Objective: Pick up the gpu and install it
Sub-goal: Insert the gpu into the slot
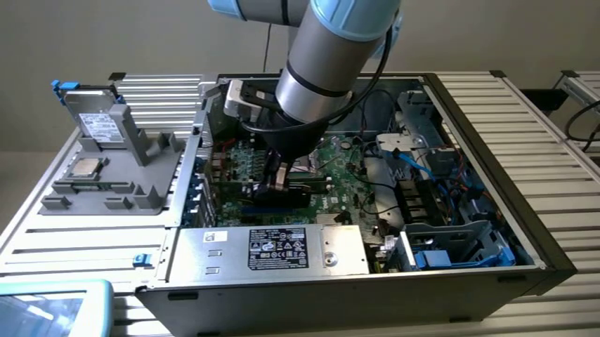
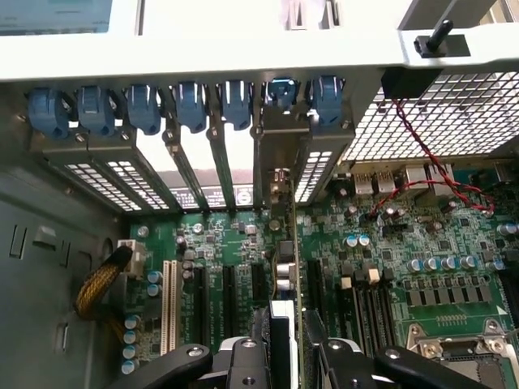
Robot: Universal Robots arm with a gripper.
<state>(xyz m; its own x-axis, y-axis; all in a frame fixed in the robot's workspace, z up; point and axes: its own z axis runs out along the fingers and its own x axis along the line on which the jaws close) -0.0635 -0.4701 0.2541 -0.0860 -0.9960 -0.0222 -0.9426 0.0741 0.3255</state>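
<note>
The fingers (image 2: 243,365) are clamped on the gpu (image 2: 285,275), which stands on edge just above the motherboard (image 2: 422,235), bracket toward the motherboard's rear edge. My worry is tilt: a crooked card could miss its slot and scrape the motherboard's components.

A plain grey wall (image 1: 112,35) stands behind the open computer case (image 1: 328,302) I work in, evenly lit. Under the case lies a pale slatted metal surface (image 1: 84,239); a second slatted surface (image 1: 583,86) stands past the case, on the exterior view's right.
</note>
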